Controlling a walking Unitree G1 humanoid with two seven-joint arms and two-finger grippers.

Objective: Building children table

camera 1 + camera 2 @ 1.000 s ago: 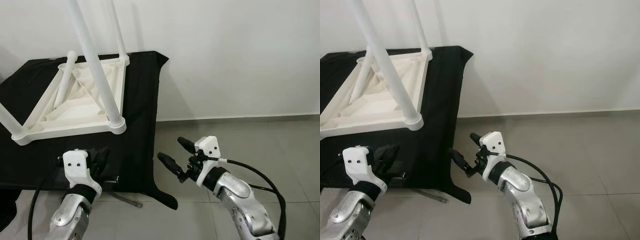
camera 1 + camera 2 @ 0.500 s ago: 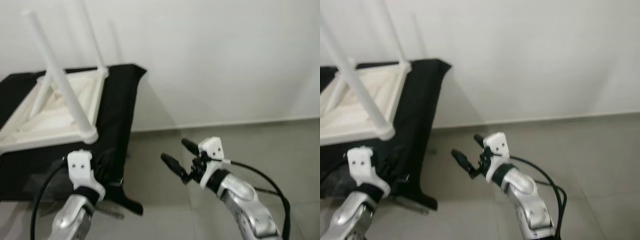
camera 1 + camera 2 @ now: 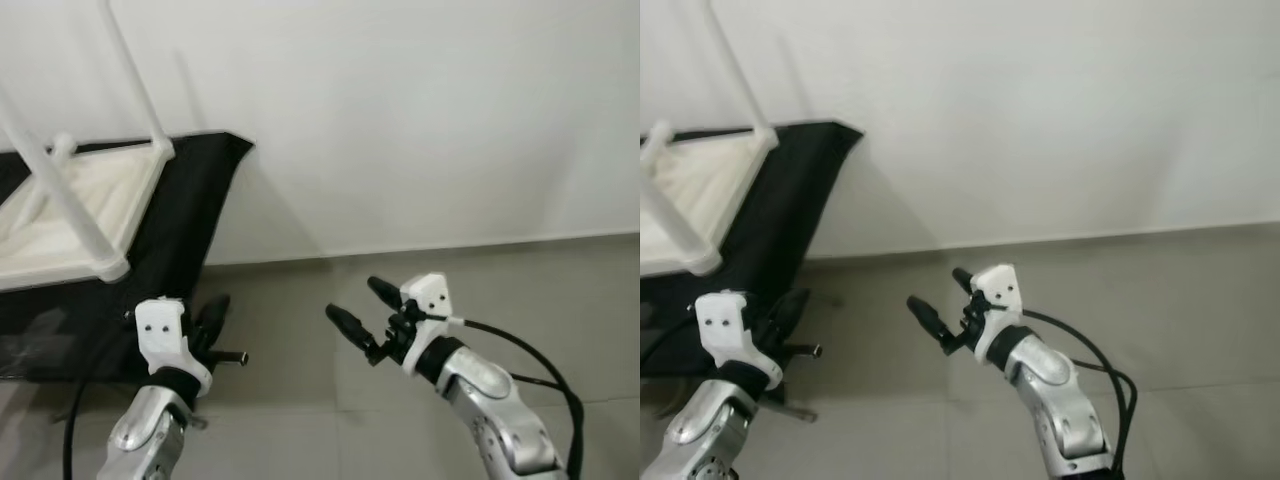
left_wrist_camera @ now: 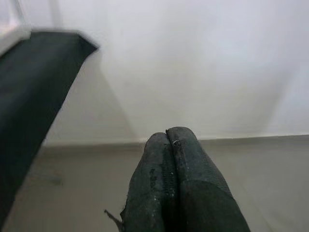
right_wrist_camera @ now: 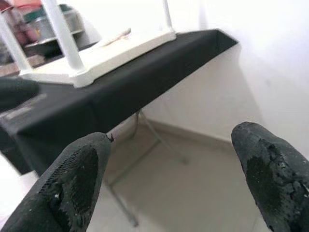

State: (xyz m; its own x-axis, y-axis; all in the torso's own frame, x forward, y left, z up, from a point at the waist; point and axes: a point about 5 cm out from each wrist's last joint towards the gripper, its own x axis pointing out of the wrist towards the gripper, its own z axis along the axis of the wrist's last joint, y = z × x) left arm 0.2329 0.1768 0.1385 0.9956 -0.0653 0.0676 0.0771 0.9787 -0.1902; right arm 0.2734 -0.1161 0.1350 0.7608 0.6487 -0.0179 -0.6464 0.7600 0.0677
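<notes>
— So, how did the right gripper (image 3: 358, 311) stand?

— Released: its two black fingers (image 5: 79, 181) were spread wide, held out over the grey tiled floor (image 3: 560, 290) and touching nothing.

— And the left gripper (image 4: 178, 186)?

— Clenched on nothing. The wrist view showed both pads pressed flat together (no gap at all), pointing toward the white wall (image 4: 203, 63). From the head camera it hung low on the robot's left, just in front of the black cloth (image 3: 180, 215).

— Where was the children's table (image 3: 70, 205)?

— Upside down on the cloth-covered stand, away on the robot's left, well apart from both grippers. Its white underside faced up, ribbed, with round white legs (image 3: 60, 200) rising from the corners; one leg slanted across the near corner.

— Anything else on that stand?

— Behind the upturned table the right wrist view caught a metal pot (image 5: 43, 26) and some blurred containers. Thin metal legs (image 5: 145, 140) showed beneath the cloth.
</notes>
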